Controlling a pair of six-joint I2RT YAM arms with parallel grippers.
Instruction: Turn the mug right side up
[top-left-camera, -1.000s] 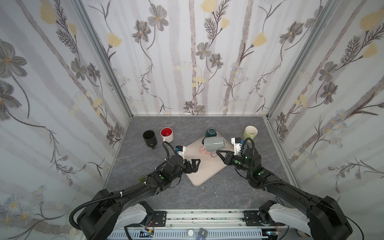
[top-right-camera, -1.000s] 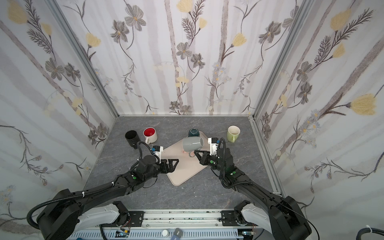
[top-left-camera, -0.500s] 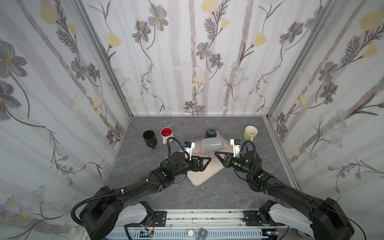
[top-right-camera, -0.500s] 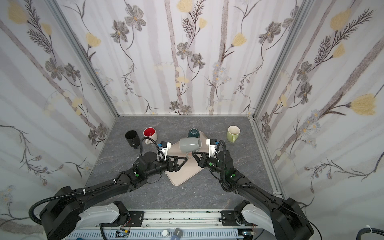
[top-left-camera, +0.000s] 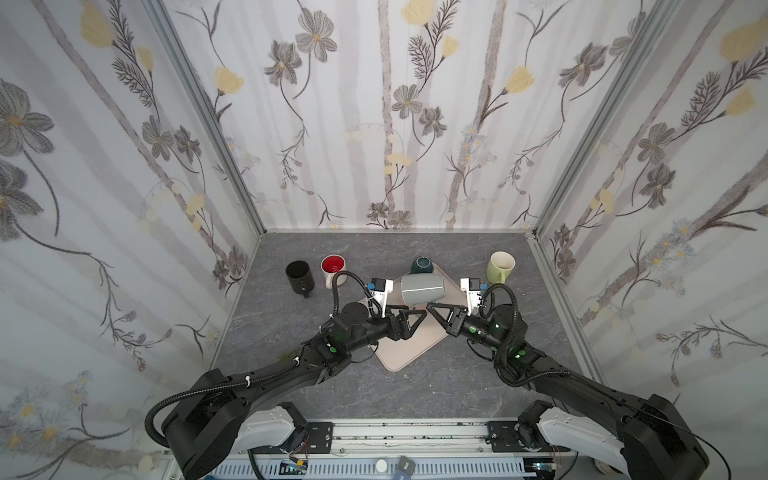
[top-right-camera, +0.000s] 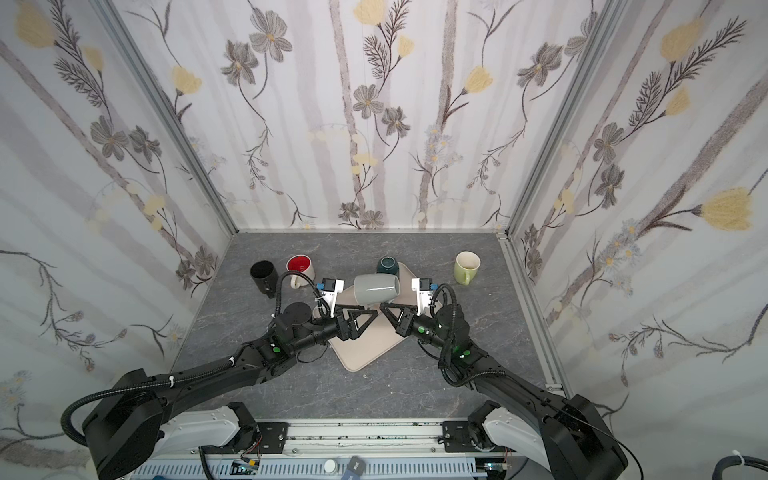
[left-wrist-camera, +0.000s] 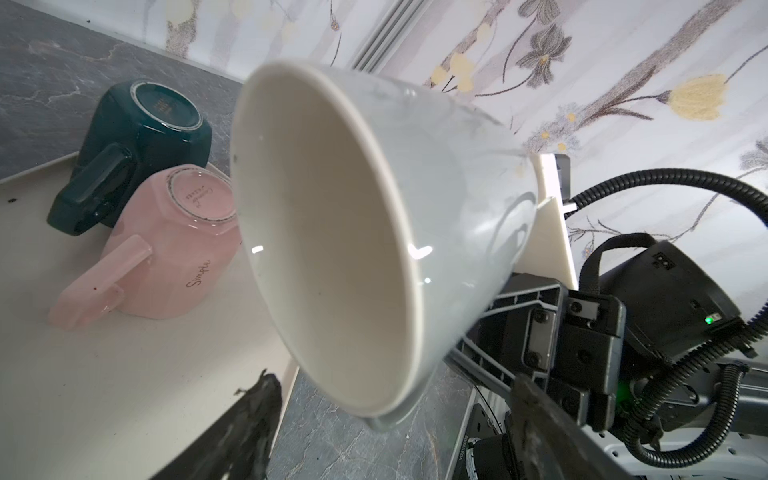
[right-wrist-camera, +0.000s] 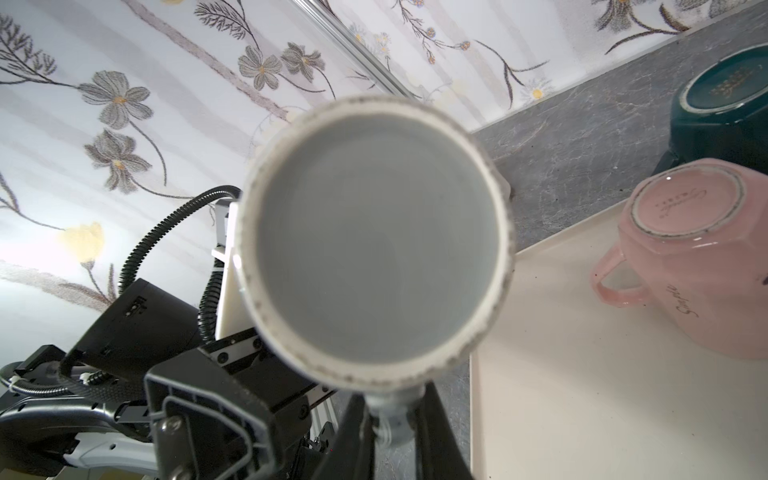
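A grey mug hangs on its side above the beige tray. Its mouth faces the left arm and its base faces the right arm. My right gripper is shut on the mug's handle, which points down. My left gripper is open just below the mug's rim. One of its fingers stands on each side of the handle, and neither touches the mug.
A pink mug and a dark green mug stand upside down on the tray. A black mug, a red-lined white mug and a light green mug stand upright near the back wall.
My left gripper has come in from the left and risen to just under the held mug, its fingers a little closer together. The right gripper has brought the mug slightly leftward.
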